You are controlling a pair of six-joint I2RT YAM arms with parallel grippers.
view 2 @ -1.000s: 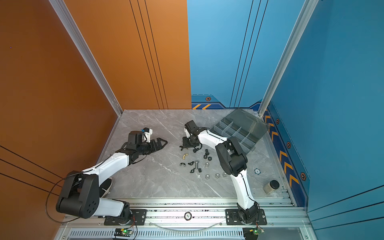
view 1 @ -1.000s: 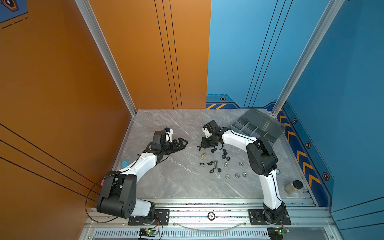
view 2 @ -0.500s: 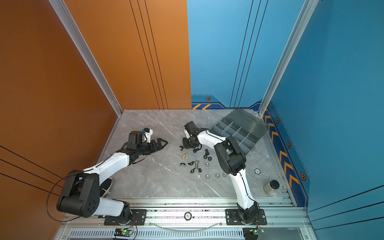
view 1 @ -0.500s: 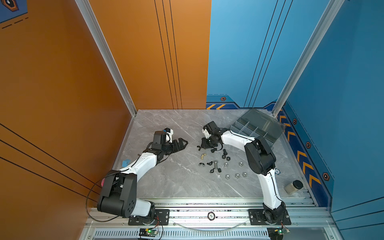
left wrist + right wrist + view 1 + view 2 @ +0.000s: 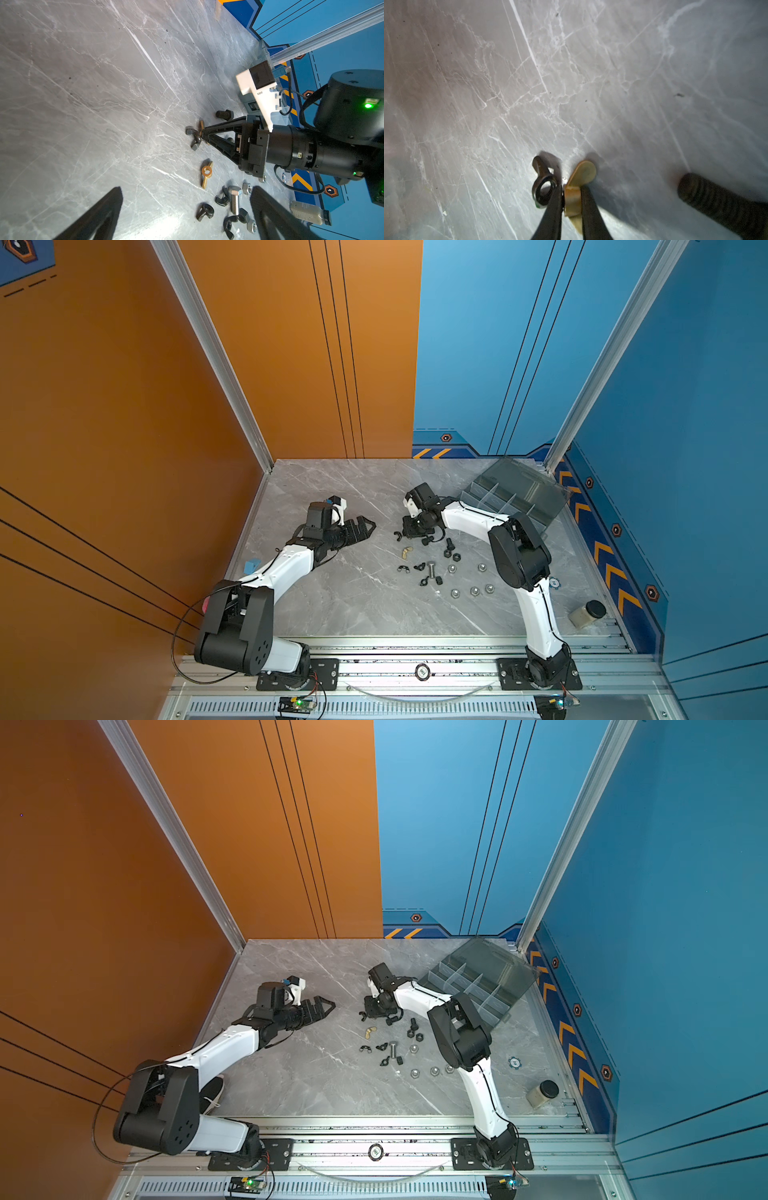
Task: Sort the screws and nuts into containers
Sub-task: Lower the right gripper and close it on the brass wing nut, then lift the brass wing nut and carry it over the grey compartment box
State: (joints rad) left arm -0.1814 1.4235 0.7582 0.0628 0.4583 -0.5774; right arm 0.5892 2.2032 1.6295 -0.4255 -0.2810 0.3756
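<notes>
On table (image 5: 571, 83), right gripper (image 5: 572, 193) pinches brass wing nut (image 5: 583, 172); left gripper (image 5: 187, 188) spread wide.

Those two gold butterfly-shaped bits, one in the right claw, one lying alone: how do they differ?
The gripped brass wing nut is pinched in the right gripper, standing on edge; the loose brass wing nut lies flat on the table, hole upward, untouched. The gripped one has a dark wing nut beside it; the loose one lies apart. Both are brass and winged.
</notes>
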